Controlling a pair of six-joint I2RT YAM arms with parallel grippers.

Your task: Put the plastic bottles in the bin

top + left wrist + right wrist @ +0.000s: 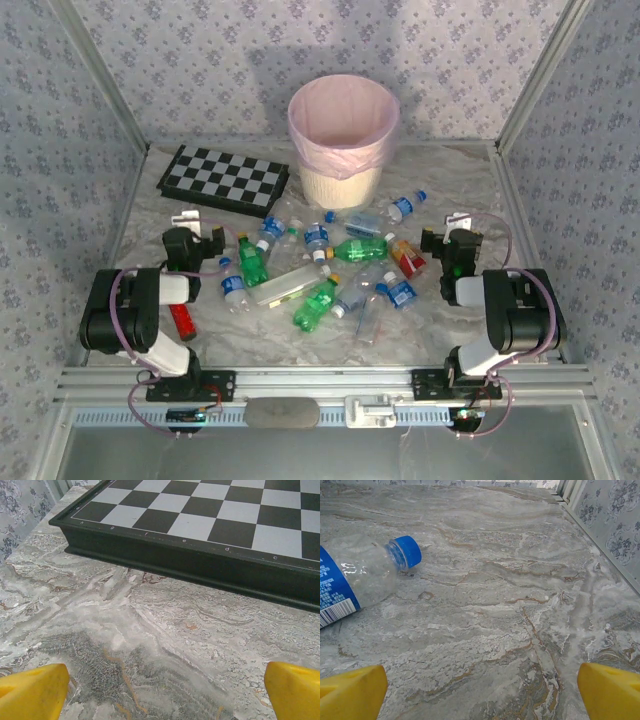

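Observation:
The bin [343, 130], cream with a pink liner, stands at the back middle of the table. Plastic bottles lie scattered in front of it: green ones [253, 262] [360, 248] [318, 302], clear blue-labelled ones [233, 287] [402, 207] [400, 293], and a red-orange labelled one [406, 256]. My left gripper [192, 218] [168, 690] is open over bare table, facing the checkerboard's edge. To the right of the pile, my right gripper [460, 225] [485, 690] is open and holds nothing. A clear blue-capped bottle [355, 577] lies ahead of it to the left.
A black-and-white checkerboard [225, 180] [200, 525] lies flat at the back left, close ahead of the left gripper. A small red object [182, 320] rests beside the left arm. Patterned walls with metal frames close in both sides [615, 530].

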